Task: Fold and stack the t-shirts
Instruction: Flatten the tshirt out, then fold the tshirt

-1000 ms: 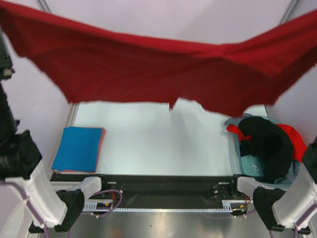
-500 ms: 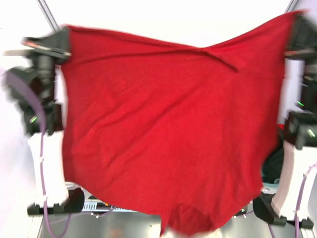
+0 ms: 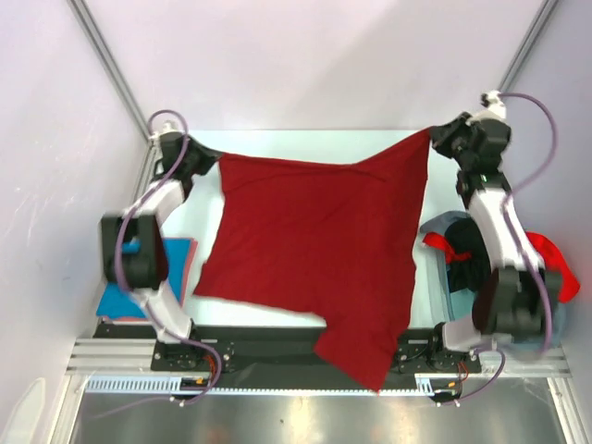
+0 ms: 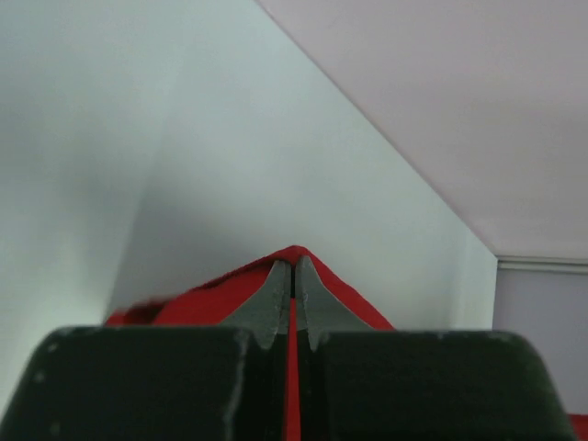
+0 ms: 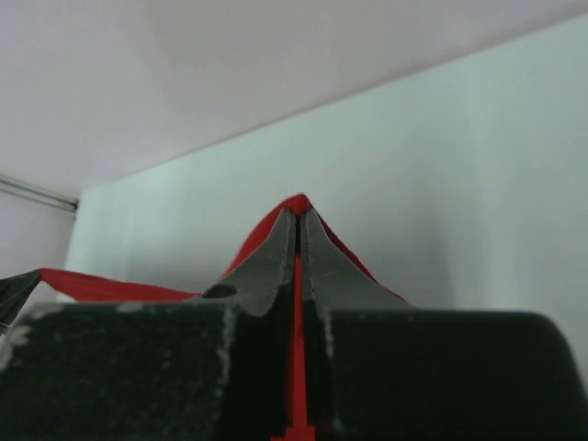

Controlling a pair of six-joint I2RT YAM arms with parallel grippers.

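The left gripper (image 3: 213,159) and right gripper (image 3: 435,139) are each clamped on a corner of the red shirt (image 3: 314,240) at the table's (image 3: 296,141) far corners, probably to pull it taut and flat for folding. Most of it is still spread in the air above the table, one end hanging over the near edge. The folded blue shirt (image 3: 171,259) sits near-left and the pile (image 3: 460,242) at the right edge.
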